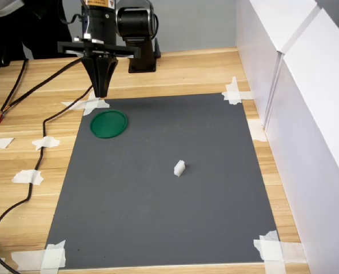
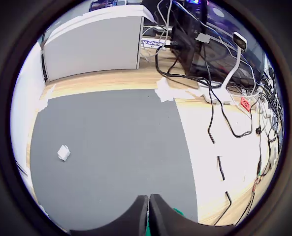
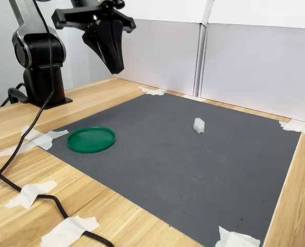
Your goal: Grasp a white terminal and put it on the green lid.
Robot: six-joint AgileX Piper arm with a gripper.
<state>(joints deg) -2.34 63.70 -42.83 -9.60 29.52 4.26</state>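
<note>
A tiny white terminal (image 1: 179, 168) (image 3: 198, 125) (image 2: 63, 153) lies alone near the middle of the dark grey mat (image 1: 169, 205). The round dark-green lid (image 1: 108, 123) (image 3: 91, 139) rests flat on the mat's corner, at the first exterior view's upper left. My gripper (image 1: 102, 91) (image 3: 115, 68) hangs well above the table beside the lid, pointing down, fingers pressed together and holding nothing. In the wrist view the shut fingertips (image 2: 149, 206) meet, with a sliver of green lid (image 2: 178, 212) beside them.
White panels (image 1: 306, 114) wall off the first exterior view's right side. A black cable (image 1: 38, 148) runs across the wooden table (image 1: 32, 114), with white tape pieces (image 1: 27, 177) at the mat's corners. The arm's base (image 3: 39, 77) stands behind the lid.
</note>
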